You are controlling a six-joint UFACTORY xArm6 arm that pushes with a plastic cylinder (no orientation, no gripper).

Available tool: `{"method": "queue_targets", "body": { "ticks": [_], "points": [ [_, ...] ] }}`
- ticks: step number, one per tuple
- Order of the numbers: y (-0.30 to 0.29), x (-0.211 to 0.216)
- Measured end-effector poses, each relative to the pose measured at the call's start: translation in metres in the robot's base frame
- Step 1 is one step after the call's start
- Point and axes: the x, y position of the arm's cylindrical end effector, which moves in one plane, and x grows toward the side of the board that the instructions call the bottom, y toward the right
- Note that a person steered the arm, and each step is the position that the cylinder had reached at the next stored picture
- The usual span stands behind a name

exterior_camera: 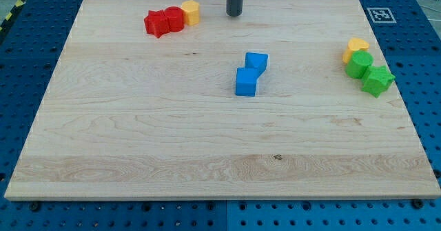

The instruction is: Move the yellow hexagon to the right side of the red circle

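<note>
The yellow hexagon (191,12) sits at the view's top left, touching the right side of the red circle (174,18). A red star-shaped block (156,23) touches the circle's left side. My tip (234,14) is a dark rod end at the view's top centre, to the right of the yellow hexagon with a gap between them. It touches no block.
Two blue blocks (249,74) lie together near the board's middle. At the view's right, a yellow heart-like block (356,47) sits above a green circle (359,64) and a green star (377,80). The wooden board (207,155) lies on a blue pegboard.
</note>
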Motion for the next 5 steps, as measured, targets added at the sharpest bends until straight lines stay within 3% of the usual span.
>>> {"method": "queue_targets", "body": {
  "ticks": [5],
  "points": [
    [-0.098, -0.031]
  ]
}}
